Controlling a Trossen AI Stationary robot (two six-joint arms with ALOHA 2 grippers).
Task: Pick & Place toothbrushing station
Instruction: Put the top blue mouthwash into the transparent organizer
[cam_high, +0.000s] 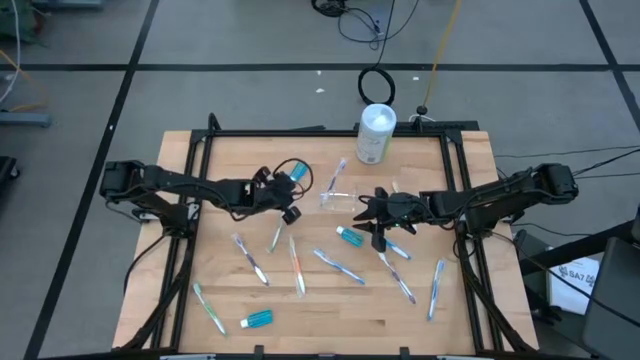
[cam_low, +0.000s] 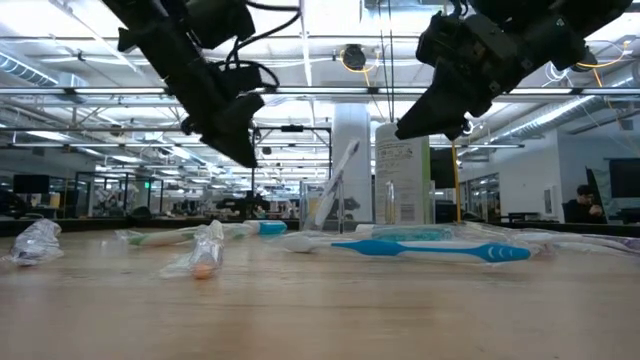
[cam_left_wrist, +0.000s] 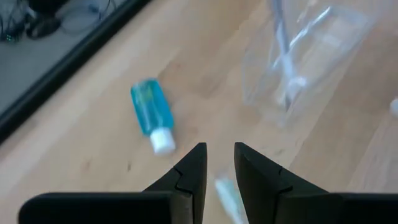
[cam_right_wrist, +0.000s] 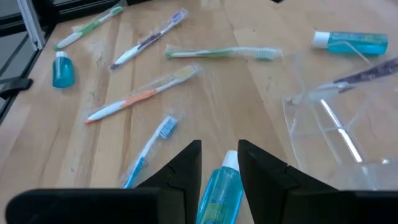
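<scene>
You're hovering both grippers near the clear holder (cam_high: 338, 197) at the bench's middle, toward its far edge — likely lining up brushes for it. Left gripper (cam_left_wrist: 219, 163) is narrowly parted, holding nothing, beside a blue tube (cam_left_wrist: 152, 114). Right gripper (cam_right_wrist: 219, 158) is slightly spread above another tube (cam_right_wrist: 219, 193) — contact unclear.

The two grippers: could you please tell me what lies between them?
The clear plastic holder with a purple toothbrush, seen in the high view.

Left hand (cam_high: 292, 200), right hand (cam_high: 372, 222) raised mid-table, fingers slightly parted.
</scene>
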